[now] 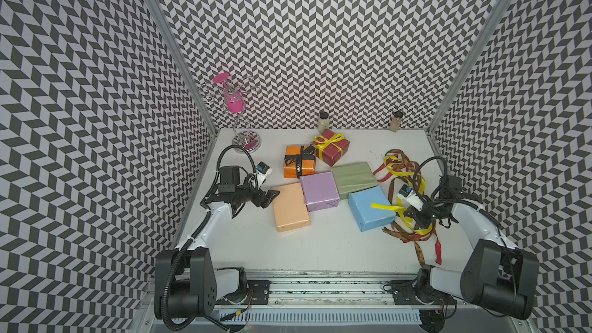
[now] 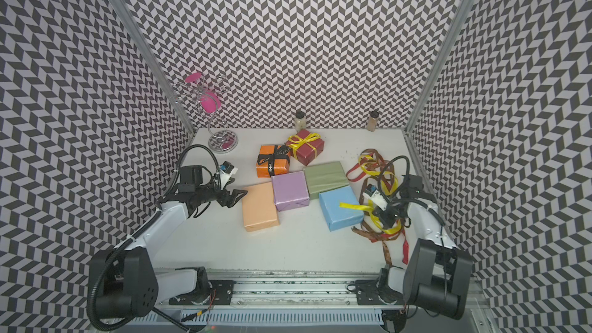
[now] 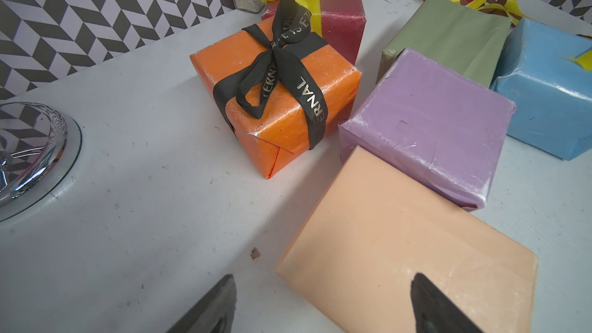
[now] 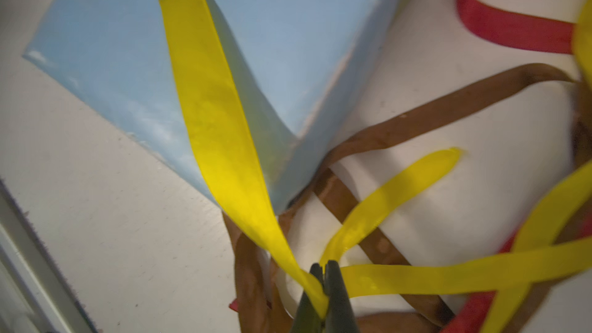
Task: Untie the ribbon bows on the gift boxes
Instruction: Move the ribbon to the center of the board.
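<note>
Six gift boxes sit mid-table in both top views. The orange box (image 1: 304, 168) carries a tied black lettered bow (image 3: 282, 68). On the dark red box (image 1: 333, 153) is a tied yellow bow (image 1: 330, 139). The peach (image 1: 291, 209), lilac (image 1: 319, 191), sage green (image 1: 354, 179) and light blue (image 1: 368, 216) boxes are bare. My right gripper (image 4: 325, 265) is shut on a loose yellow ribbon (image 4: 221, 116), one end of which lies across the light blue box (image 4: 288, 43). My left gripper (image 3: 323, 278) hangs open and empty, just by the back left corner of the peach box (image 3: 400, 225).
Loose brown, red and yellow ribbons (image 1: 402, 168) lie tangled along the right side around my right arm. Two spice jars (image 1: 323, 120) (image 1: 395, 121) stand at the back wall. A chrome stand (image 1: 246, 144) with pink pieces stands at the back left.
</note>
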`<state>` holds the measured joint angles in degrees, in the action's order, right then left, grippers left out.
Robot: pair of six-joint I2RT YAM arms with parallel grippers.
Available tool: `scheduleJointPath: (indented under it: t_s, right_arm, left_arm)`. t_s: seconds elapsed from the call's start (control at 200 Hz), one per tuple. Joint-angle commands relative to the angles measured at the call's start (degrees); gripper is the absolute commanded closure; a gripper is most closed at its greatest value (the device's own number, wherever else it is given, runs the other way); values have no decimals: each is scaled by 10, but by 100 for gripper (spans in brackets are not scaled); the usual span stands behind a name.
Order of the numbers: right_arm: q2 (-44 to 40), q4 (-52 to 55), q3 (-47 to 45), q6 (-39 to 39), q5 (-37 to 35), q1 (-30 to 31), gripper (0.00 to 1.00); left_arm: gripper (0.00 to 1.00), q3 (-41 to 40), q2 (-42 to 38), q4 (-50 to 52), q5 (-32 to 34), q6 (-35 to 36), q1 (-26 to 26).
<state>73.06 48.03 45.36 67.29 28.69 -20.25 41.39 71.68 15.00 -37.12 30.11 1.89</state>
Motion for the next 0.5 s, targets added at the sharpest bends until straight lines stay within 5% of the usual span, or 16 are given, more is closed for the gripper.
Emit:
scheduleJointPath:
  t_s: [0.0,0.14,0.32,0.496]
  right_arm:
    - [-3,-11,31,-4,-10,-57,100]
    - [40,-10,61,3,-3,-127,96]
    - [55,24,61,40,23,-134,42]
    - [-24,29,96,21,121,-112,15]
  left_arm:
    - [15,23,1,-7,-3,5,-2]
    - [15,27,5,-9,-3,7,-2]
    - [14,43,27,-12,-23,-1,-4]
    - [15,78,62,-13,-27,-13,-16]
